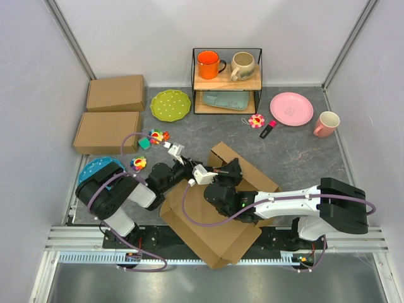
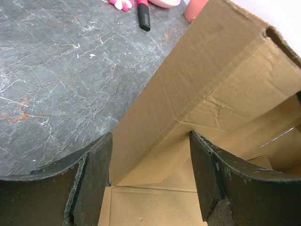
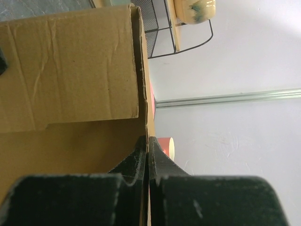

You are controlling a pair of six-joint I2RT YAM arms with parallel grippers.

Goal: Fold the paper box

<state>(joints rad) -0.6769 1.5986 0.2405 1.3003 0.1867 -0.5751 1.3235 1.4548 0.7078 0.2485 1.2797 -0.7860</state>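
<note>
The paper box (image 1: 211, 237) lies at the near middle of the table (image 1: 303, 158), between the two arms, with its near corner hanging out over the table's front edge. It looks roughly half made. Its broad base panel lies flat, and on the far side a long wall (image 2: 183, 80) stands up from a crease and meets a second panel at an inside corner. The near part is spread open, no lid is closed over it, and whether any tab is tucked in cannot be told. What seems left is raising and locking the remaining sides, then bringing the cover down. The right gripper (image 3: 148, 153) has its jaws pressed together on the thin top edge of an upright cardboard panel, pinching it so that it holds upright. The left gripper (image 2: 150, 169) hangs over the inside corner with its jaws spread wide. Its fingers (image 2: 91, 183) stand either side of the fold and grip nothing. Further out, a blue plate (image 1: 101, 167) shows under the left arm, with small flower toys (image 1: 156, 136) beside it. Two ready-made boxes (image 1: 110, 113) sit closed at the far left, well apart from the work. Along the back are a green plate (image 1: 170, 104), a wire shelf (image 1: 227, 82) carrying two mugs, a pink plate (image 1: 291, 108), a pink mug (image 1: 326, 124) and a red marker (image 1: 267, 130), none of them touching the cardboard
</note>
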